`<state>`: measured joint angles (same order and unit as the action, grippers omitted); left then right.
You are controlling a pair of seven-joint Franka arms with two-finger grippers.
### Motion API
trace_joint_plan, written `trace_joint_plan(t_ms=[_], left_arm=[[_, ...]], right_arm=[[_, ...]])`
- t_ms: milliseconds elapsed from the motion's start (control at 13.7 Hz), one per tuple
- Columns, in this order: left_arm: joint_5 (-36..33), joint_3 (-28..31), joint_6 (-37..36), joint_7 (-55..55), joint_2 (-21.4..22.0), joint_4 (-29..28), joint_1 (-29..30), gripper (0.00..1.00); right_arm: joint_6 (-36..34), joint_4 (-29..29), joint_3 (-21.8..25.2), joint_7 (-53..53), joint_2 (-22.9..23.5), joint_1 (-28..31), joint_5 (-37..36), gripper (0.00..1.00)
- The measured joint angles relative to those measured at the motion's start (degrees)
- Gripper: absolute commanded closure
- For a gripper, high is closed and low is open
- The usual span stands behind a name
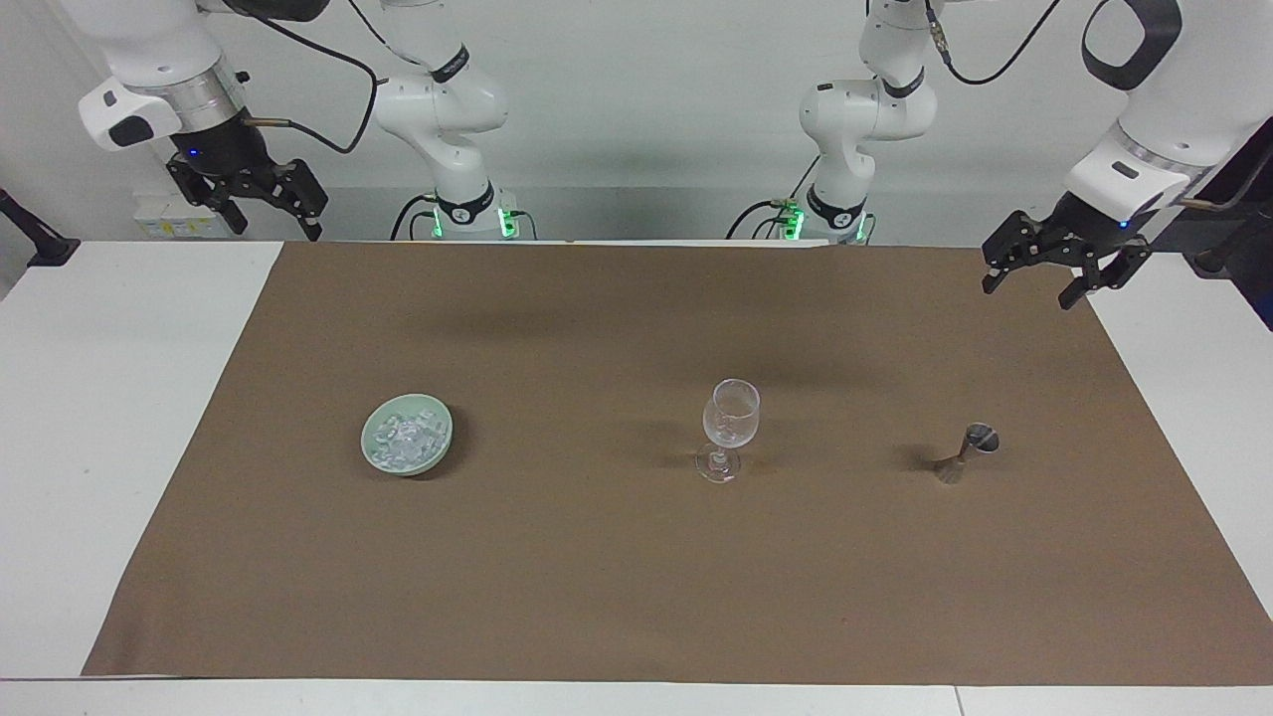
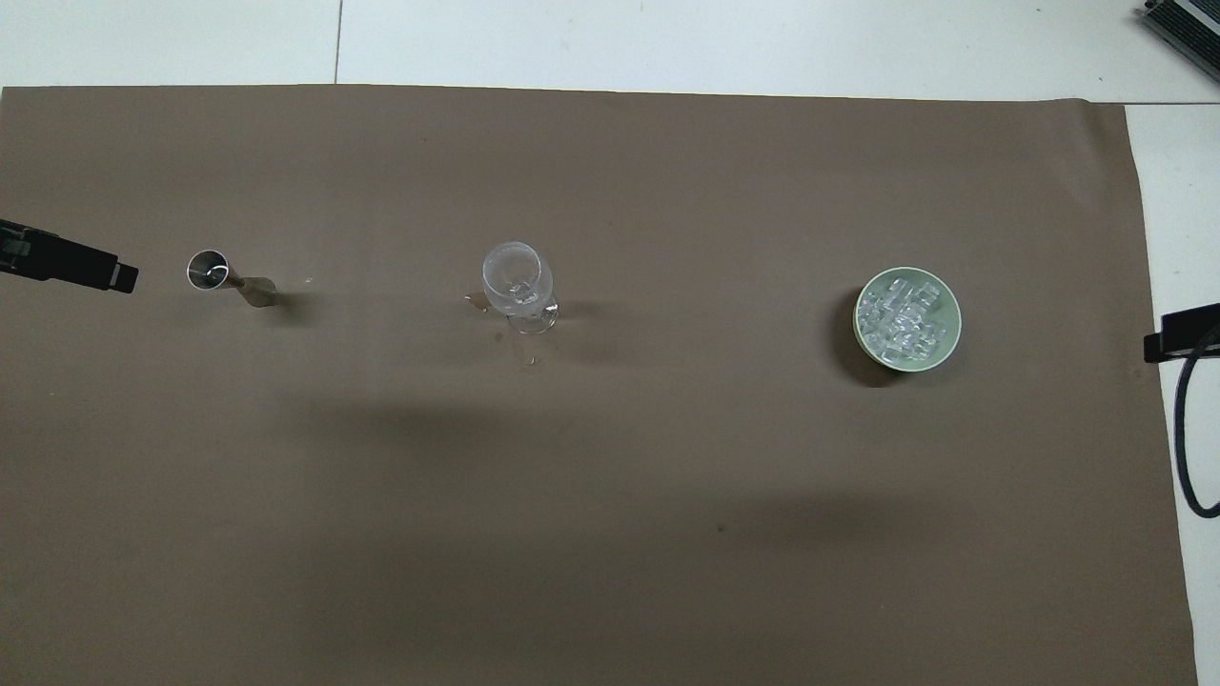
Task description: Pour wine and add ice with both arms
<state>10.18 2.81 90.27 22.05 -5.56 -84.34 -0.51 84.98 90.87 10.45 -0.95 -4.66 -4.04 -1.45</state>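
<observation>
The left gripper (image 1: pixel 1066 280), black and two-fingered, hangs with its fingers (image 1: pixel 995 275) spread wide apart and nothing between them, raised over the edge of the brown paper mat (image 1: pixel 636 577) at the left arm's end of the table. Its wrist runs up into the big white jointed left arm (image 1: pixel 1159 119) with its grey-black caps and looping black cable. In the overhead view only one dark fingertip (image 2: pixel 95 272) of it pokes in at the side.

The right gripper (image 1: pixel 269 217) is likewise agape and empty, held up at the right arm's end, by the mat's short edge, about level with the bowl. Its white right arm (image 1: pixel 149 70) climbs out of sight above it.

Out on the mat three things stand in a row, well apart from each other and from both grippers. Toward the left arm's end stands a small steel hourglass-shaped jigger (image 1: pixel 970 452), upright. In the middle stands a clear stemmed wine glass (image 1: pixel 729 430), also upright, and empty. Toward the right arm's end sits a shallow pale green round bowl (image 1: pixel 440 449), and the ice (image 1: pixel 403 440), a heap of small glassy whitish cubes, lies inside it.
</observation>
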Motion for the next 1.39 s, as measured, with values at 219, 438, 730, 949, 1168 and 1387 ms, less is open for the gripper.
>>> trace_joint_plan(t_ms=[219, 438, 730, 949, 1168, 1387], left_arm=[[9.59, 0.15, 0.29, 19.61, -3.42, -0.25, 6.77, 0.00], [14.77, 0.21, 1.59, 38.89, -7.78, -0.56, 12.25, 0.00], [24.82, 0.23, 2.39, 64.32, -14.09, -0.79, 19.20, 0.00], [34.12, 0.16, 2.30, 79.97, -19.06, -1.37, 23.43, 0.00], [43.17, -0.77, 0.83, 90.44, -25.22, -3.01, 26.67, 0.00], [50.05, -2.66, -2.49, 96.14, -31.68, -3.22, 28.81, 0.00]], right_arm=[[0.00, 0.00, 0.00, 0.00, 0.00, 0.00, 0.00, 0.00], [0.00, 0.00, 0.00, 0.00, 0.00, 0.00, 0.00, 0.00], [0.00, 0.00, 0.00, 0.00, 0.00, 0.00, 0.00, 0.00], [0.00, 0.00, 0.00, 0.00, 0.00, 0.00, 0.00, 0.00], [0.00, 0.00, 0.00, 0.00, 0.00, 0.00, 0.00, 0.00], [0.00, 0.00, 0.00, 0.00, 0.00, 0.00, 0.00, 0.00]])
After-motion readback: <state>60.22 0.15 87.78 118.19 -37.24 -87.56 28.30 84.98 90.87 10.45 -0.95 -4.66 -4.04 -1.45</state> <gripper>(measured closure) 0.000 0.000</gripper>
